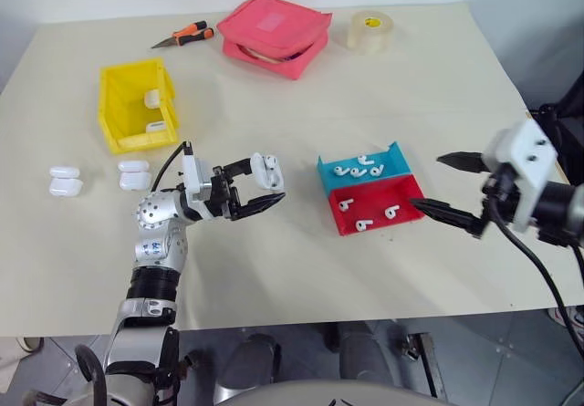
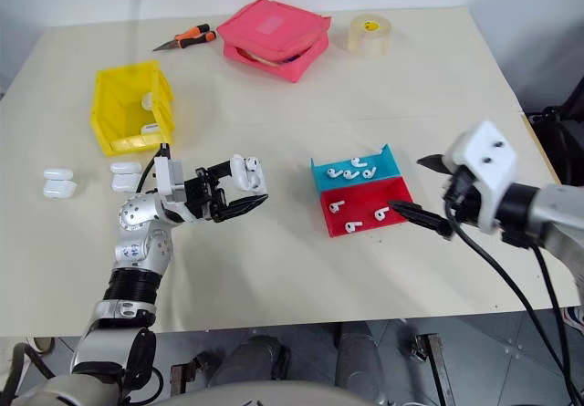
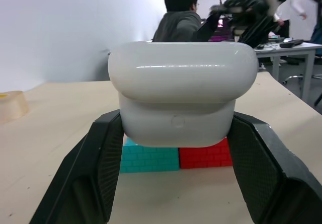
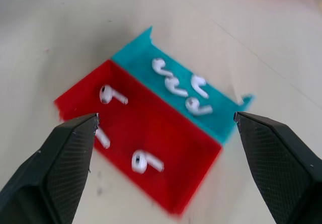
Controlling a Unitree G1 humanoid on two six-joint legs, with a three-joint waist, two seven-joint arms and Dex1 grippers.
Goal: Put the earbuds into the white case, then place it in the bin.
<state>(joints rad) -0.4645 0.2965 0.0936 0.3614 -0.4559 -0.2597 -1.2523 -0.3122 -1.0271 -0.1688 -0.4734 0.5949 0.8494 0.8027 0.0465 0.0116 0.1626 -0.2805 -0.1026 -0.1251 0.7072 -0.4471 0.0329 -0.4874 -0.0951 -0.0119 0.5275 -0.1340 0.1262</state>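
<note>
We count seven earbuds (image 1: 363,226): three in the red tray (image 1: 401,201), four in the blue tray (image 1: 398,161) just behind it, right of centre. Left gripper (image 1: 265,187) is clamped on one white case (image 1: 266,171), held up above the table (image 1: 438,87) mid-scene. Right gripper (image 1: 447,186) is spread wide, holding nothing, just right of the trays. Two more cases lie at near left, two in the yellow bin (image 1: 117,107) at far left.
</note>
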